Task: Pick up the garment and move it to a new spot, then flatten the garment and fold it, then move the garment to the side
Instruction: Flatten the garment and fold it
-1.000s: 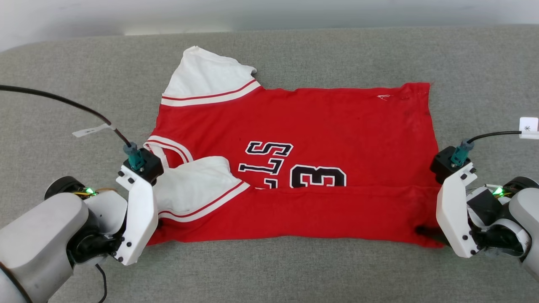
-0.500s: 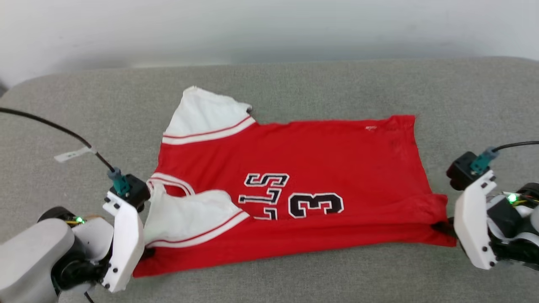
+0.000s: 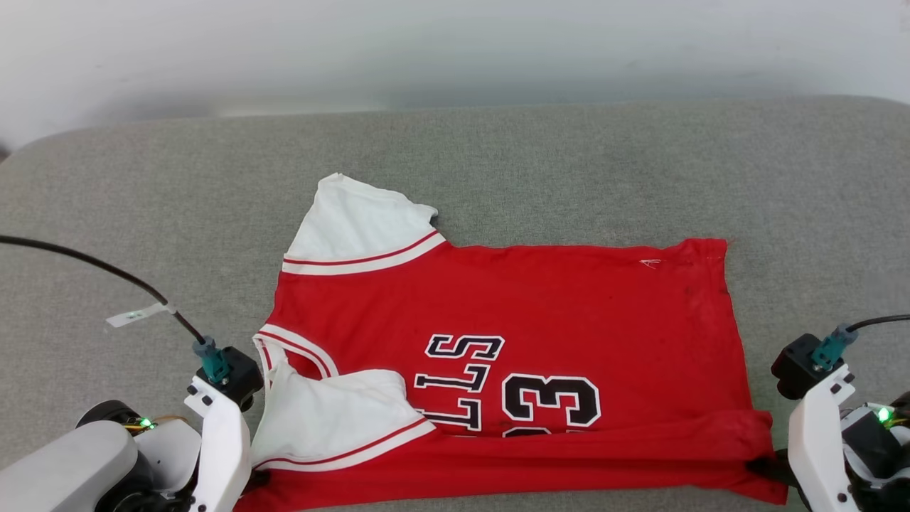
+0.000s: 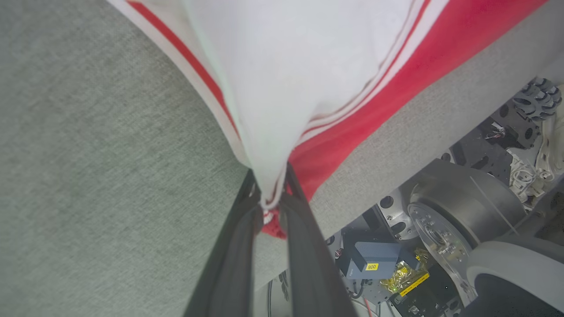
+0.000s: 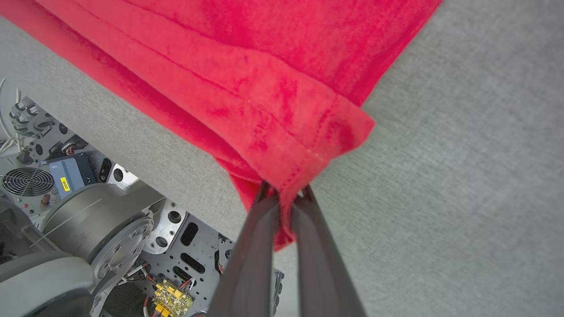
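The garment [image 3: 540, 306], a red jersey with white sleeves and black lettering, lies spread on the grey padded table [image 3: 569, 163], its near strip folded over the number. My left gripper [image 3: 250, 485] holds its near left corner; in the left wrist view the left gripper [image 4: 270, 203] is shut on white sleeve cloth and red hem. My right gripper [image 3: 762, 469] holds the near right corner; in the right wrist view the right gripper [image 5: 284, 196] pinches the stitched red hem. Both held corners are a little short of the table's near edge.
The grey table stretches wide behind and to both sides of the garment, up to a pale wall [image 3: 455, 50]. Below the near edge, the wrist views show my own base: metal plates and wheels [image 4: 458, 220] and a fan [image 5: 26, 181].
The right gripper has shut on the hem corner. The head camera tilted up early on. Since then both grippers have dragged the garment toward the table's near edge.
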